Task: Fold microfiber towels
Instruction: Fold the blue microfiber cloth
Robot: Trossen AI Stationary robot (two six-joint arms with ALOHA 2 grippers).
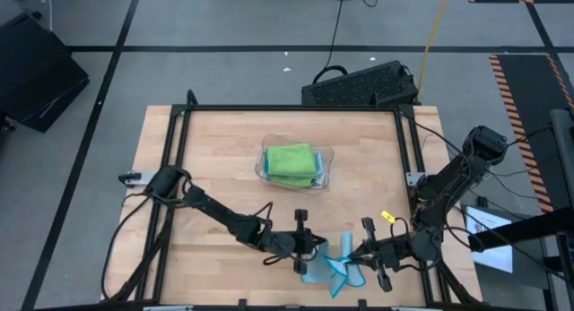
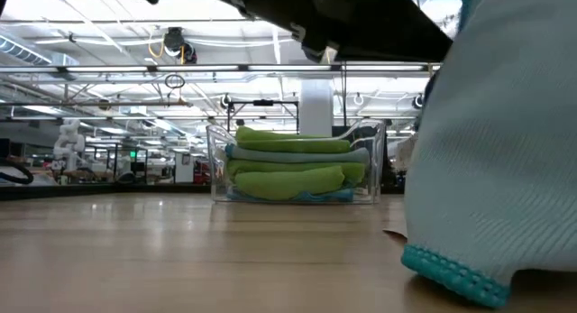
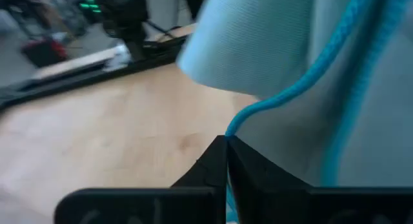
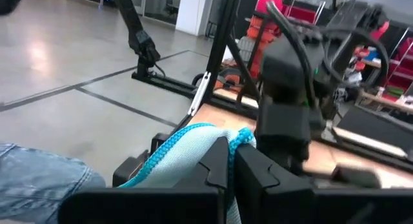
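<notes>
A light blue microfiber towel (image 1: 335,270) hangs bunched between my two grippers near the table's near edge; it fills the right of the low view (image 2: 491,160). My left gripper (image 1: 316,250) is shut on it from the left, and my right gripper (image 1: 352,254) is shut on it from the right. Folded lime green towels (image 1: 291,159) lie stacked in a clear plastic tray (image 1: 326,155) at mid-table, with light blue cloth between and under them (image 2: 297,152). My left gripper pinches the towel's darker blue stitched edge (image 3: 240,122) between its two fingertips, coming nearly level from the table's left. The cloth rises and drapes beyond the fingers. My right gripper pinches a gathered bit of the stitched edge (image 4: 193,139) between its two fingers, coming level from the table's right. The towel hangs below both holds, its lower hem (image 2: 451,273) down at the tabletop.
The tray stands beyond the towel toward the far side. Black frame rails (image 1: 405,150) run along the table's left, right and far sides. A small yellow piece (image 1: 387,217) lies near the right rail. Bare wood (image 1: 215,168) stretches left of the tray.
</notes>
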